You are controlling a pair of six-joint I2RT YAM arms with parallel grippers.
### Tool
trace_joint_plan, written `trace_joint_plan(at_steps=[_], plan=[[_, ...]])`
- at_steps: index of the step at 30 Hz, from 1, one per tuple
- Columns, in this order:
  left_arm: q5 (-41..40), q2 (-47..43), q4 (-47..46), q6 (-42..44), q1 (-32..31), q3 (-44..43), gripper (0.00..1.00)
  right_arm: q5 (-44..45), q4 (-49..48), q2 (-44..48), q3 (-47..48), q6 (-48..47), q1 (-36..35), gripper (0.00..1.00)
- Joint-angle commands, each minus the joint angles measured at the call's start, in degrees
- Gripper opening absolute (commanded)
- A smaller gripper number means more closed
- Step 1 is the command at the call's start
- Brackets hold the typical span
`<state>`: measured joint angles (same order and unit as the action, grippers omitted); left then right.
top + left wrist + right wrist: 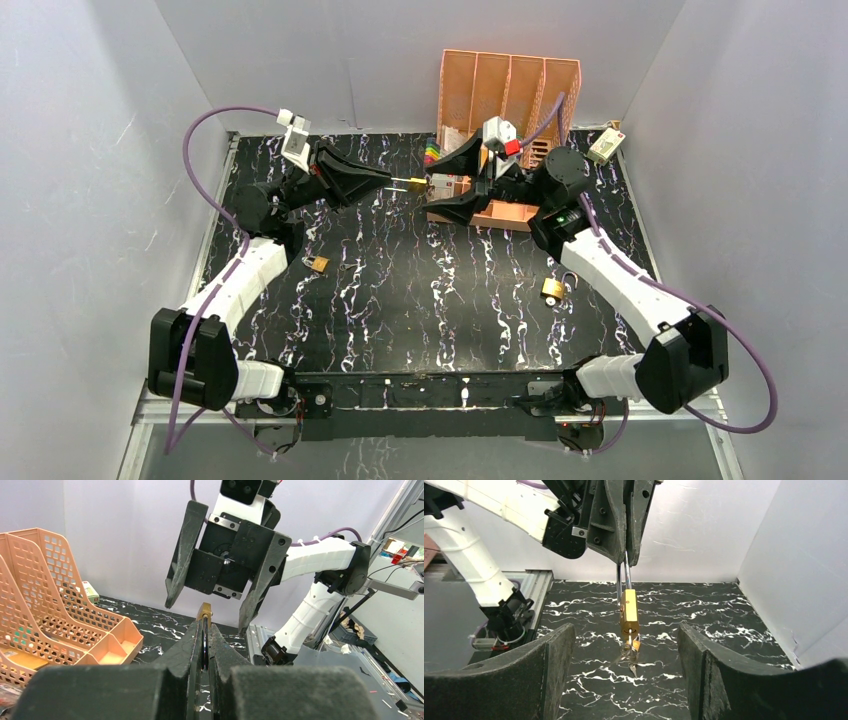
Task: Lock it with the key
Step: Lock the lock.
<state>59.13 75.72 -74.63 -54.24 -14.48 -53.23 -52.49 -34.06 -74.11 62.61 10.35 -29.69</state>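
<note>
Brass padlock [629, 611] hung mid-frame, its shackle [622, 577] pinched in my left gripper [626, 560]; the right gripper [431, 190] stood wide around it. Its key [631, 655], I think, dangled loose, so closing might knock it askew or pull the lock free.

No readable text, brand, number or sign in any view. Too small and blurred to make out: the marks on the white box [607, 146] at the upper right of the top view, and the print on the packets [452, 138] in the orange file rack [510, 85] at the upper middle.
</note>
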Motion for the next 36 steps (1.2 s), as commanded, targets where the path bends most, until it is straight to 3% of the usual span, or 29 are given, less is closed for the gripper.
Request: trace_joint_plan(at_steps=[1,9,16,17,18,21,23,25,27,32,36], plan=[[-0.51,-1.2,-5.46,-0.38,-0.14,-0.34,0.0,-3.18,-7.88,-0.83,3.39,5.47,-0.08,0.79],[-0.7,-1.71,-5.61,-0.3,-0.2,0.59,0.0,-3.93,-7.77,-2.06,4.27,7.16,-0.16,0.71],[-1.13,-1.93,-5.77,-0.25,-0.19,0.67,0.0,-4.61,-4.9,-3.25,5.41,7.32,-0.76,0.55],[-1.25,-2.06,-5.79,-0.27,-0.2,0.67,0.0,-4.71,-3.43,-3.62,6.03,7.23,-1.15,0.43],[-1.3,-2.14,-5.86,-0.31,-0.2,0.64,0.0,-4.95,-0.27,-4.48,8.13,6.9,-1.41,0.02],[-1.92,-2.33,-6.47,-0.14,-0.2,1.53,0.0,-2.15,4.84,-3.83,9.64,5.31,-1.56,0.0],[-0.14,-2.58,-6.34,-2.01,1.34,1.21,0.83,-3.21,13.86,-2.79,13.24,4.28,2.48,0.0],[8.27,-1.16,-6.19,-5.66,3.88,-1.55,0.86,-13.27,18.25,-4.04,17.44,8.59,11.13,0.0],[19.33,4.58,-6.16,-13.9,4.28,-7.14,0.86,-18.51,35.3,-6.7,26.11,1.07,13.36,0.0],[18.24,6.01,-6.08,-13.93,4.4,-7.28,0.93,-20.5,36.47,-7.37,26.97,1.91,13.35,0.0],[16.66,7.08,-4.6,-13.28,4.37,-7.98,0.8,-21.59,36.92,-8.34,26.94,2.45,12.69,0.0]])
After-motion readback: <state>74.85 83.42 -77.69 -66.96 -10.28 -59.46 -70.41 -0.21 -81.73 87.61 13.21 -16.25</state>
